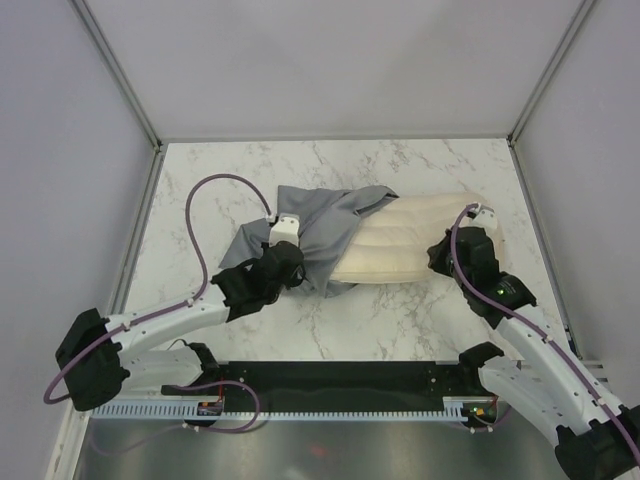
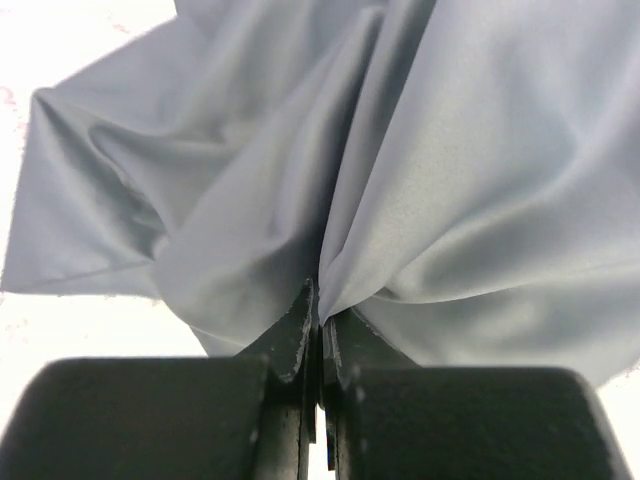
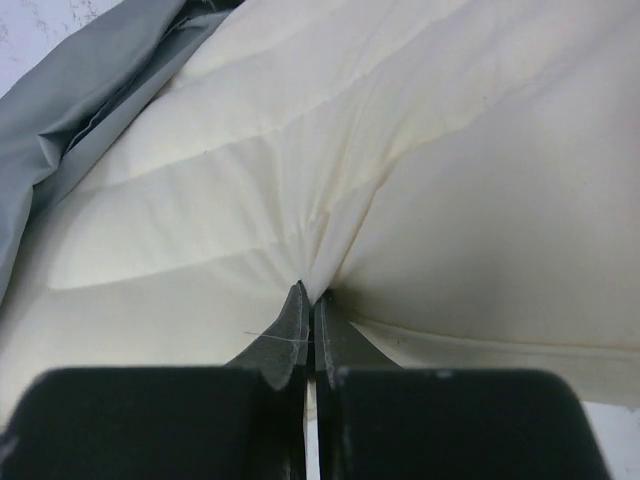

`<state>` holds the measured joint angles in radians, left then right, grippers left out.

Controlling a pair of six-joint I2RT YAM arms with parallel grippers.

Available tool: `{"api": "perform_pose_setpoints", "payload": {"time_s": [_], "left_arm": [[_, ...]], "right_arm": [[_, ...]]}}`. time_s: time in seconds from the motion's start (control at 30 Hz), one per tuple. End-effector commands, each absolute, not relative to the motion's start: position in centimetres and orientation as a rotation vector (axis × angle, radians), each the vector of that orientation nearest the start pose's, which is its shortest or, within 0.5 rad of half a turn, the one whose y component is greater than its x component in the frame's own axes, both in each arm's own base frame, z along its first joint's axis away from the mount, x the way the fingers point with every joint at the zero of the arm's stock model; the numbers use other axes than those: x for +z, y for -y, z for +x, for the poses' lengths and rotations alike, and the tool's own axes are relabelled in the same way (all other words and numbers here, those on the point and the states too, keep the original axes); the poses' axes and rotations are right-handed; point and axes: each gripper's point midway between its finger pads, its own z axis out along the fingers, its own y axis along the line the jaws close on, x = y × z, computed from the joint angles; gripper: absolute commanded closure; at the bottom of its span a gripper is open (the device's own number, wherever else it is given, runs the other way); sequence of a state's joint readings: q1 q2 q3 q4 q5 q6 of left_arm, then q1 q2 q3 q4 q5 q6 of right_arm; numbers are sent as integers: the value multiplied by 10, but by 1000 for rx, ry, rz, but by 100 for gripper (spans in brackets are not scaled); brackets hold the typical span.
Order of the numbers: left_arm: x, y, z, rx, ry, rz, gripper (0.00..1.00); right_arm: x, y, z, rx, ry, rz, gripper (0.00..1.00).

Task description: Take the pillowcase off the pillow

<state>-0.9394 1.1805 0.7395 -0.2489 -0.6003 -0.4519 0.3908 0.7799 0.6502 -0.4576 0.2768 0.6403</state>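
Caught partway out of its grey pillowcase [image 1: 320,235] on the marble table [image 1: 400,320]: a cream pillow [image 1: 415,240], bare on its right, sleeved only at its left end. Pinched tight in the left gripper [image 2: 320,305], left of the pillow, a gathered fold of case, apparently for dragging it clear; clamped in the right gripper [image 3: 308,300], a pucker of the pillow's right end, likely as anchor. Hidden from overhead, both bites; plain only from the wrists
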Motion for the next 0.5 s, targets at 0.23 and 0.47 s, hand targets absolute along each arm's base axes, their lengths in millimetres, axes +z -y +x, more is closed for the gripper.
{"api": "perform_pose_setpoints", "payload": {"time_s": [0.23, 0.47], "left_arm": [[142, 209, 228, -307, -2060, 370, 98], [121, 280, 187, -521, -2039, 644, 98]], "right_arm": [[158, -51, 278, 70, -2064, 444, 100], [129, -45, 289, 54, -2115, 452, 100]]}}
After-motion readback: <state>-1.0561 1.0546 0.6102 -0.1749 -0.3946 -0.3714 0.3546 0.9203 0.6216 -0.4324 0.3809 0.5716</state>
